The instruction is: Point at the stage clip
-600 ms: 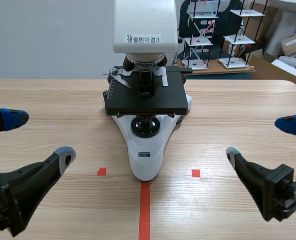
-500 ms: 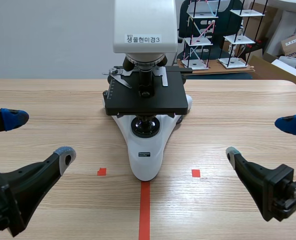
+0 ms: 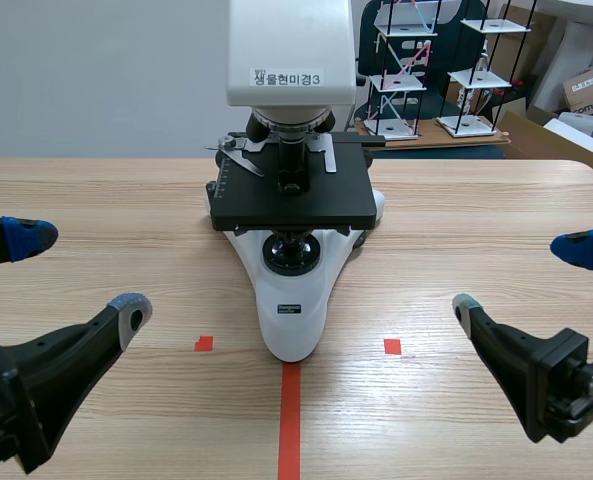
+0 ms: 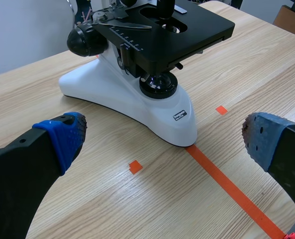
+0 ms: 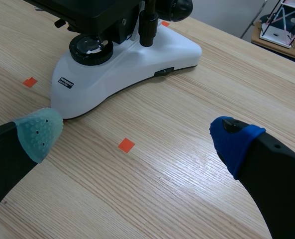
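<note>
A white microscope (image 3: pixel 294 300) with a black stage (image 3: pixel 291 195) stands mid-table. The silver stage clip (image 3: pixel 238 152) lies on the stage's back left part, beside the objective. My left gripper (image 3: pixel 81 273) is open, low at the left and well short of the microscope. My right gripper (image 3: pixel 524 277) is open at the right, also apart from it. In the left wrist view the stage clip (image 4: pixel 120 20) shows far ahead of the open left gripper (image 4: pixel 164 139). The right wrist view shows the microscope's base (image 5: pixel 132 55) ahead of the open right gripper (image 5: pixel 136 134); the clip is hidden there.
Black-and-white rod models (image 3: pixel 416 70) stand on another table behind. A cardboard box (image 3: pixel 591 85) sits at the far right. Bare wooden tabletop (image 3: pixel 476 220) lies on both sides of the microscope.
</note>
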